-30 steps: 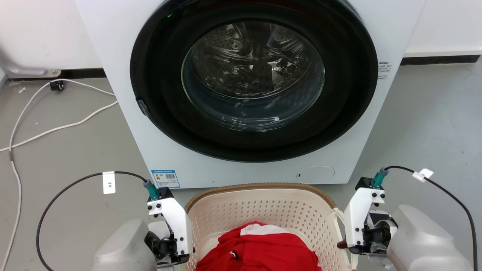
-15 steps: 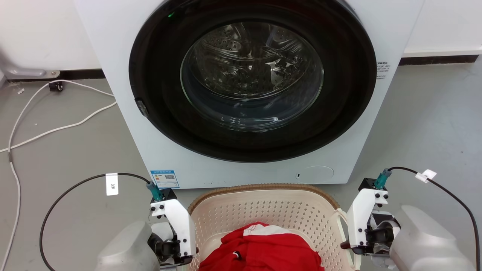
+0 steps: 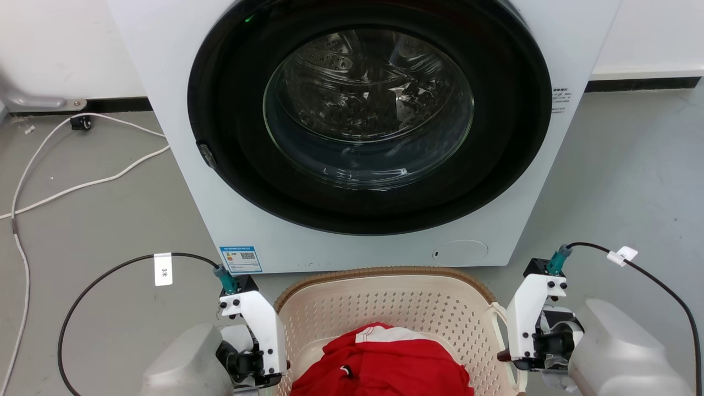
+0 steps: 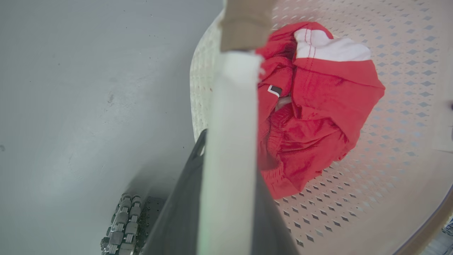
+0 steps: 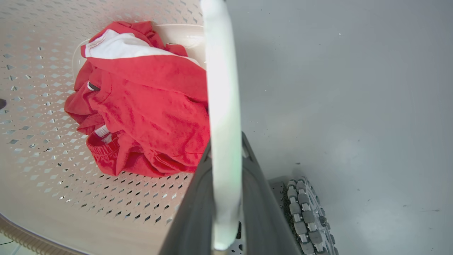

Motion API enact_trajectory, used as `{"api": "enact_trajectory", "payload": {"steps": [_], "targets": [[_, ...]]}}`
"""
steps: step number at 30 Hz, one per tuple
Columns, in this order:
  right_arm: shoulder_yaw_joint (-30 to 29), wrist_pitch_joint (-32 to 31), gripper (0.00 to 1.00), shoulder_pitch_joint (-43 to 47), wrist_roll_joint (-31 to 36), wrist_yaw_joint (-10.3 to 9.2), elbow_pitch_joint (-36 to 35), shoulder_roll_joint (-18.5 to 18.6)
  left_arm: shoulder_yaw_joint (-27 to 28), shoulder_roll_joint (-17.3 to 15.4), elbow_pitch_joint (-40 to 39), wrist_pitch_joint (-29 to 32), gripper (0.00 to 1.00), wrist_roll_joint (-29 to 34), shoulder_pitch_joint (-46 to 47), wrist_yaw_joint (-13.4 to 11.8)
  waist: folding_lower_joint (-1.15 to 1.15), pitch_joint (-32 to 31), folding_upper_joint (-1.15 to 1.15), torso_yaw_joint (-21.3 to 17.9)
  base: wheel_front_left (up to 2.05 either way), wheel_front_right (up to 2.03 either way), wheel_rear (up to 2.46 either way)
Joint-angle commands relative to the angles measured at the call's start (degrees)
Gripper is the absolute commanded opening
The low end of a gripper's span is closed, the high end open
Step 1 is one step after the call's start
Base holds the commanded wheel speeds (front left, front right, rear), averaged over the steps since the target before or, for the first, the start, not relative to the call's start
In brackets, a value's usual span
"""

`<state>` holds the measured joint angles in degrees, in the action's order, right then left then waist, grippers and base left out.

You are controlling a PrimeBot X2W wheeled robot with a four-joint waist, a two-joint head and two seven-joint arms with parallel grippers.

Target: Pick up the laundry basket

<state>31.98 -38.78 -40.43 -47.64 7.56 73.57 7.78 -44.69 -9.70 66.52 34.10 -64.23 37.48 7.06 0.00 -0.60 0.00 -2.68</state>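
Since the laundry basket (image 3: 385,308) sat between the two arms with its long axis running from one white handle to the other, neither arm was nearer: it lay just inward of each finger pair, to the right of the left gripper (image 4: 230,141) and to the left of the right gripper (image 5: 226,141). Both pairs of dark fingers were closed to a narrow gap, the left pair pinching the left handle (image 4: 230,102) and the right pair the right handle (image 5: 219,71). Whether the base had left the floor could not be told. The coming lift looked to depend on both arms rising together and level, or the basket would tip along that axis. A crumpled red garment (image 3: 379,368) lay in its bottom, between the two grips. Beyond the fingertips, past the brown rim, stood the washing machine (image 3: 181,165) with its door shut. A blue sticker (image 3: 241,260) on the machine's front carried a QR code, its print too small to read, and the tag (image 3: 163,269) on the left arm's cable read "3米".
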Motion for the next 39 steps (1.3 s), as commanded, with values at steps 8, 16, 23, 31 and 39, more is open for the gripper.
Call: {"api": "enact_trajectory", "payload": {"steps": [8,16,23,31,39], "targets": [[-1.52,0.47,0.00,0.55,2.00,-0.13,0.42,0.72,-0.65,-0.50,-0.13,-0.46,0.00,-1.25,0.80,0.74,0.00,0.04,0.00,0.02,0.00,0.00,0.00],[-3.02,0.13,0.00,0.65,3.37,-0.13,0.41,0.65,-1.39,-0.56,-0.04,-0.90,0.00,-1.83,1.04,0.74,0.00,0.10,0.00,0.09,0.00,0.00,0.00],[-4.40,-0.19,0.00,0.93,4.53,-0.13,0.40,0.40,-2.05,-0.71,0.01,-1.33,0.00,-2.35,1.01,0.74,0.00,0.14,0.00,0.09,0.00,0.00,0.00],[-5.84,-0.31,0.00,1.17,5.73,-0.13,0.41,0.12,-2.76,-0.88,0.05,-1.83,0.00,-3.01,0.98,0.74,0.00,0.14,0.00,0.01,0.00,0.00,0.00],[-7.27,-0.31,0.00,1.25,6.97,-0.14,0.41,-0.15,-3.45,-1.06,-0.07,-2.13,0.00,-3.69,1.14,0.74,0.00,0.08,0.00,-0.17,0.00,0.00,0.00]]}}
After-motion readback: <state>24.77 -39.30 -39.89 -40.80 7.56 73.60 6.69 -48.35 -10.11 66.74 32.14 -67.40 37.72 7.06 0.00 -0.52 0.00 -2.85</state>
